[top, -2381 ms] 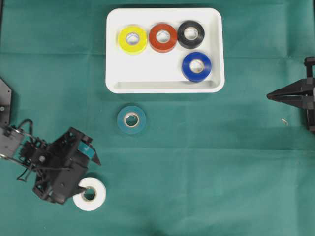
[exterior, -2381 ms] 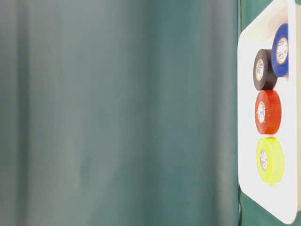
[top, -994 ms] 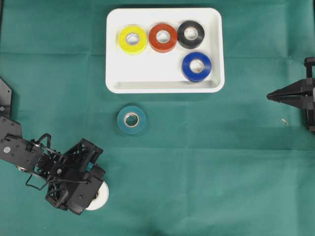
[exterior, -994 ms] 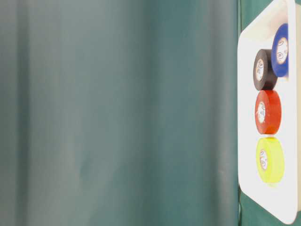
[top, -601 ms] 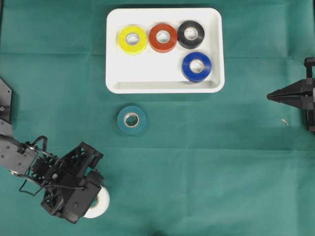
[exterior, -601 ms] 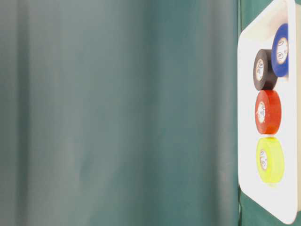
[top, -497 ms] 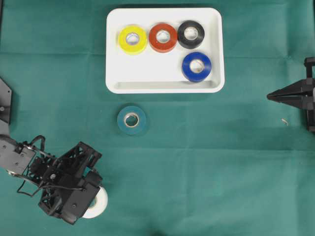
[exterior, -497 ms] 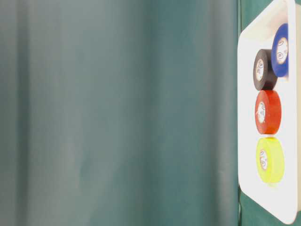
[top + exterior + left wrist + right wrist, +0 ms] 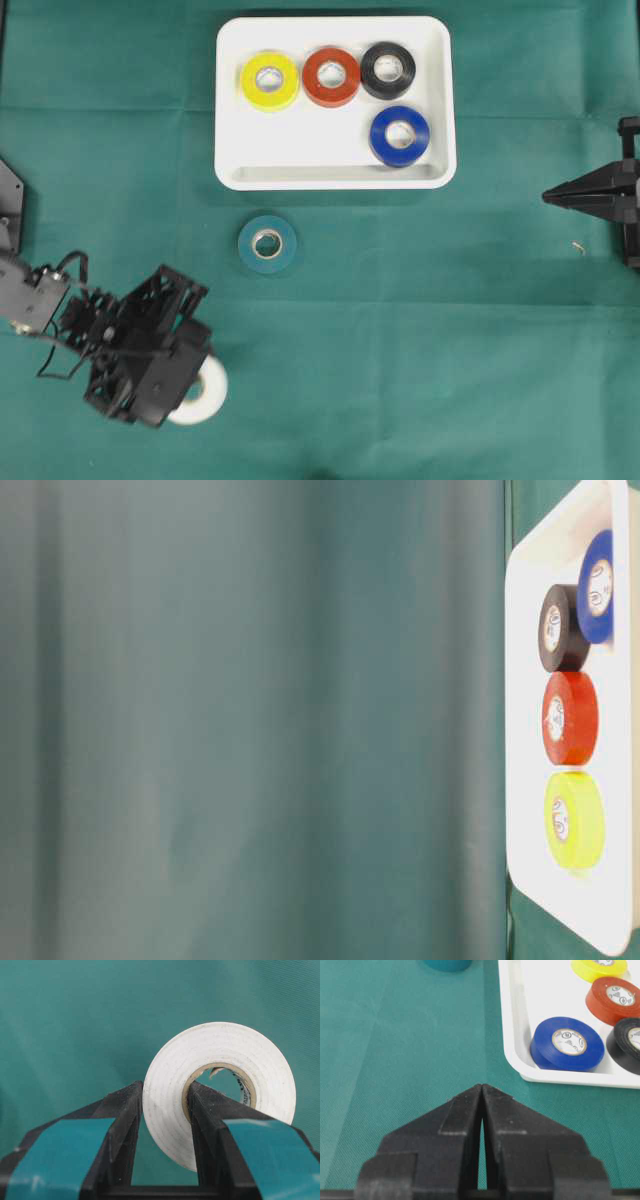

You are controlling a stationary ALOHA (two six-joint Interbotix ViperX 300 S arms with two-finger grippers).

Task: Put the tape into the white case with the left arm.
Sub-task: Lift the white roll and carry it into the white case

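A: Grip check on the left end effector (image 9: 162, 1105)?

B: Clamped on the white tape roll (image 9: 218, 1087), one finger outside the wall, the other through the cardboard core. From overhead the roll (image 9: 200, 392) sits at seven o'clock, well apart from the white case (image 9: 232, 110) at twelve.

A: Advice for the carry?

B: I'd lift clear of the green cloth on the counter (image 9: 430, 330), pass beside the teal roll (image 9: 267, 243), and release over bare tray at its lower left, away from the yellow roll (image 9: 269, 80).

A: Surfaces?

B: Smooth wound vinyl, slightly scuffed; glossy rounded plastic tray; woven cloth. The right end effector (image 9: 482, 1091) is pinched together, empty.
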